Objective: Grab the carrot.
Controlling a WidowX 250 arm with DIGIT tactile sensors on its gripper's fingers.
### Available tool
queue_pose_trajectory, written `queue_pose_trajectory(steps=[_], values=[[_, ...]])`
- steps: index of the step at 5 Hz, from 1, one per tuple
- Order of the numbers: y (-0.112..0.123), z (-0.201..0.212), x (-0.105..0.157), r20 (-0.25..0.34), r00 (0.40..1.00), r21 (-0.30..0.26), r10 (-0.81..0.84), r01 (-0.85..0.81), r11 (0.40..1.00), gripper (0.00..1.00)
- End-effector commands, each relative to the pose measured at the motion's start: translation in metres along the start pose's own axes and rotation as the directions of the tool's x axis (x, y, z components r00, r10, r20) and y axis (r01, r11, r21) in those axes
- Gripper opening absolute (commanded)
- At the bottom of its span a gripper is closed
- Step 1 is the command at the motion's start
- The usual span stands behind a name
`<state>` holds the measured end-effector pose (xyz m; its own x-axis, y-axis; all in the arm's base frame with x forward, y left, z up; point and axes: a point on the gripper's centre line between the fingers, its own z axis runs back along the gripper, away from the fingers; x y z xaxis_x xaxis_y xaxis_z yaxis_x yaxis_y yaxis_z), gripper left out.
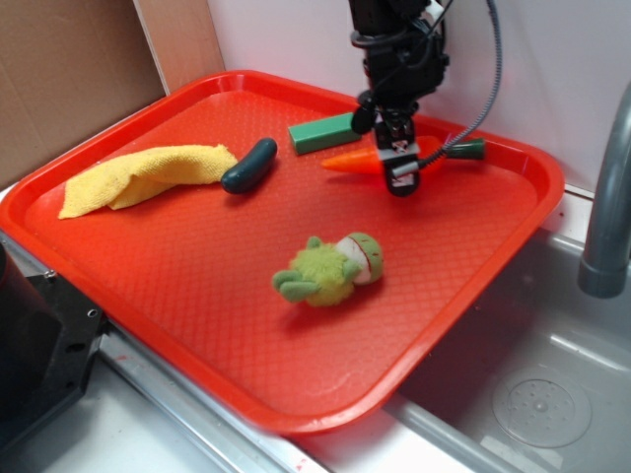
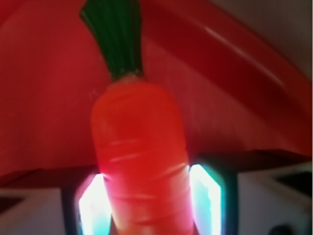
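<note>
- Exterior view: red plastic tray (image 1: 148, 286) with a textured floor and raised rim, sitting partly over a grey sink basin (image 1: 552, 384); grey faucet pipe (image 1: 611, 197) at the right edge.
- Tray contents: carrot (image 1: 357, 161), green block (image 1: 323, 133), dark green toy cucumber (image 1: 249, 165), yellow cloth (image 1: 148, 177), green plush toy (image 1: 330, 271).
- Carrot lies at the tray's far side, tip pointing left, dark green stem cap (image 1: 465, 149) toward the right rim; green block just behind it, near the back rim.
- Gripper (image 1: 399, 169) comes down from above over the carrot's middle, fingers on either side of it.
- Wrist view: carrot (image 2: 142, 156) fills the centre, stem (image 2: 115, 39) pointing up, a finger pad (image 2: 90, 203) against each side of the orange body; gripper clamped on the carrot. Blurry shot.
- Cannot tell whether the carrot is lifted off the tray floor or touching it.
- Cucumber sits left of the block, its end touching the yellow cloth.
- Plush toy lies alone near tray centre, well apart from the rest.
</note>
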<state>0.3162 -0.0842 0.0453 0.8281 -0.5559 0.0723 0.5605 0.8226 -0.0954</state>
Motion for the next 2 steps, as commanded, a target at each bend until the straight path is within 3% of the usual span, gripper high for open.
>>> queue_pose_trajectory(steps=[1, 2], values=[[-0.025, 0.084, -0.042, 0.048, 0.934, 0.039, 0.354, -0.356, 0.934, 0.0], [-0.043, 0.11, -0.076, 0.056, 0.882, 0.07, 0.467, -0.471, 0.88, 0.0]])
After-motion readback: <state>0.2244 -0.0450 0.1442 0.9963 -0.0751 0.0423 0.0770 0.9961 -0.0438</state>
